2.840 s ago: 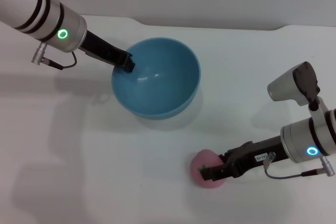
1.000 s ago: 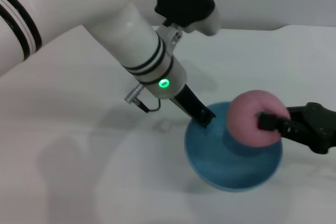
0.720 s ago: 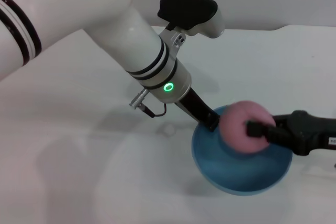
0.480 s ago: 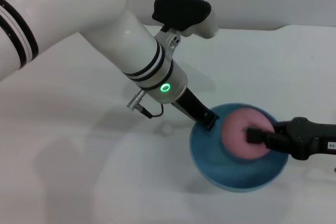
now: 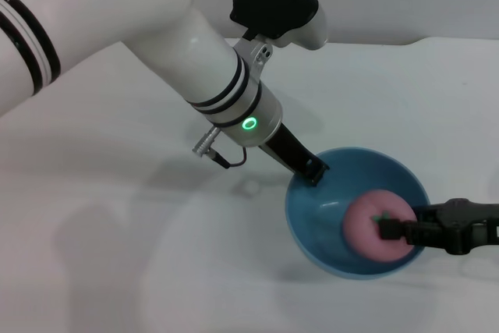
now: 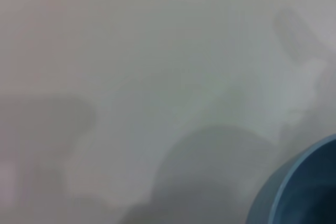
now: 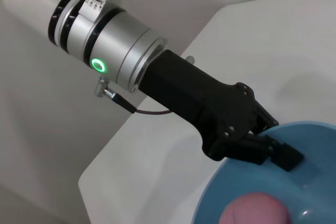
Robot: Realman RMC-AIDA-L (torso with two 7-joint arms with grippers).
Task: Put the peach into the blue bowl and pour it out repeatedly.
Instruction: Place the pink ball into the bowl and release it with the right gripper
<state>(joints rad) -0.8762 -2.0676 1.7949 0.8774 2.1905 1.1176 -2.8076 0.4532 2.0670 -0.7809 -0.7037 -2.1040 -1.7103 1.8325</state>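
One blue bowl (image 5: pixel 327 228), one peach (image 5: pixel 373 226), two arms. The bowl sits on the white table (image 5: pixel 117 232) toward its near right part, tipped a little so its mouth faces the near side. The single peach lies inside it, low against the right-hand wall, with its green stem showing on top.

The left gripper (image 5: pixel 314 171) reaches down from the far left and is pinched closed on the bowl's far-left rim. The right gripper (image 5: pixel 390 229) comes in over the right rim from the table's right edge, its fingers letting go of the peach inside the bowl.
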